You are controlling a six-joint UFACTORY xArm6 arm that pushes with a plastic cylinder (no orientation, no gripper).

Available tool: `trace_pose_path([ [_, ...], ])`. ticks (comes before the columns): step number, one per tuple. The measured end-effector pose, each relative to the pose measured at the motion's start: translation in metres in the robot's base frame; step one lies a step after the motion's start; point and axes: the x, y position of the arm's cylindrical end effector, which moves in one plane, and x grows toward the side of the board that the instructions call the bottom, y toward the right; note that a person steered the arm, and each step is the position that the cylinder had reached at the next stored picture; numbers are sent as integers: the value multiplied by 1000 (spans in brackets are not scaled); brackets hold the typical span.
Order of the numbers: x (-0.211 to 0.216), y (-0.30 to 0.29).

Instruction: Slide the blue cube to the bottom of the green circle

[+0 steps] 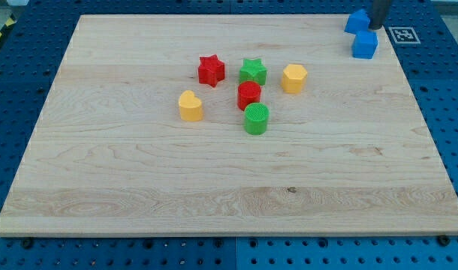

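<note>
Tip at the far right corner, blue cube just beneath it, target well away toward the middle.

The rod's tip stood at the view's top right, with no jaws to open or shut, between a blue block of unclear shape on its left and the blue cube just below it. The green circle lay well apart, down and to the view's left, touching or nearly touching a red block. The push would probably need to run from the cube's upper right.
</note>
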Motion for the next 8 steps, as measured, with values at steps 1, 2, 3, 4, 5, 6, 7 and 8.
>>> trace_pose_path([
  [1, 21, -1],
  [2, 26, -7],
  [3, 26, -23],
  [4, 35, -26],
  [5, 58, -25],
  [6, 74, -26],
  [7, 76, -34],
  [8, 85, -43],
])
